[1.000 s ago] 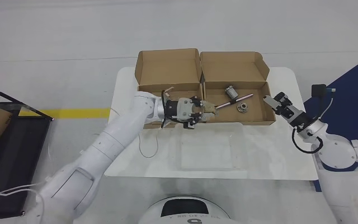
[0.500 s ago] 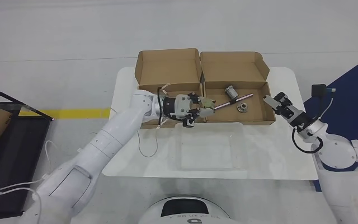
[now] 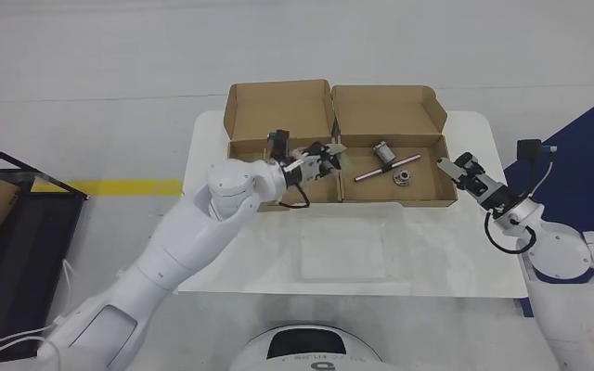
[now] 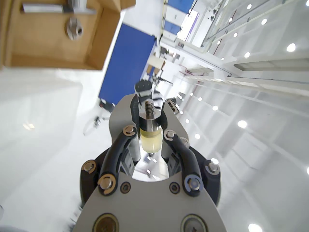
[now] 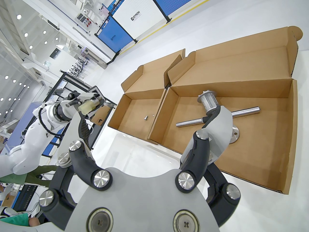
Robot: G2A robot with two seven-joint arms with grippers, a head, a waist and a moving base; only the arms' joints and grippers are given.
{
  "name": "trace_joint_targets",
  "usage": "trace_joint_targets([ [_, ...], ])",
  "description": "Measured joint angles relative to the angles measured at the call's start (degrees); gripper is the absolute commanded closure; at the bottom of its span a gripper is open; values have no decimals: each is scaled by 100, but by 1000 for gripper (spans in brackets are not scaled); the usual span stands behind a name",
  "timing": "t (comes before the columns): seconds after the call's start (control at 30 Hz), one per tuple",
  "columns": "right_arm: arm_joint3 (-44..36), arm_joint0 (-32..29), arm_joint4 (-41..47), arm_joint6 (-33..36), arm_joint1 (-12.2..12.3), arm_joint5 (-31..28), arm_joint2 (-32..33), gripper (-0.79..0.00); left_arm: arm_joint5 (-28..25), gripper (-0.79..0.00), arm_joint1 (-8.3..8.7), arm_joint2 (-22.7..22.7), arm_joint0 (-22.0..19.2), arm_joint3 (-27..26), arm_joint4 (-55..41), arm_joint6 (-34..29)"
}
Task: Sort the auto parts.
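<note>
Because the left gripper (image 4: 149,112) clamps the threaded stud (image 4: 150,121) by its steel collar, above the left box (image 3: 278,116), the hold looks firm (the yellowish base seems softer and might squash). The stud is probably light. The right gripper (image 3: 461,169) hangs spread and empty beside the right box (image 3: 385,107).

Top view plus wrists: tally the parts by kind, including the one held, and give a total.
Rod: 1
Spool: 1
Flange: 1
Small bits in the left box: 2
Stud mount, held in the left gripper: 1
Total: 6 parts
</note>
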Motion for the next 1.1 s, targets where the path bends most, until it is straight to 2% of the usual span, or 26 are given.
trace_joint_targets([
  [0.5,0,0,0,0,0,0,0,-785,-1,0,4,-4,19,-30,-26,-21],
  [0.57,0,0,0,0,0,0,0,-785,-143,0,30,110,-3,-269,300,302],
  [0.63,0,0,0,0,0,0,0,-785,-209,0,51,234,77,-575,1043,921],
  [0.67,0,0,0,0,0,0,0,-785,-199,0,62,296,150,-766,1719,1332],
  [0.87,0,0,0,0,0,0,0,-785,-93,0,94,654,395,-1397,5130,2813],
  [0.97,0,0,0,0,0,0,0,-785,-181,0,103,1000,506,-1543,6751,3191],
  [1.1,0,0,0,0,0,0,0,-785,-414,0,95,1357,557,-1513,8364,3234],
])
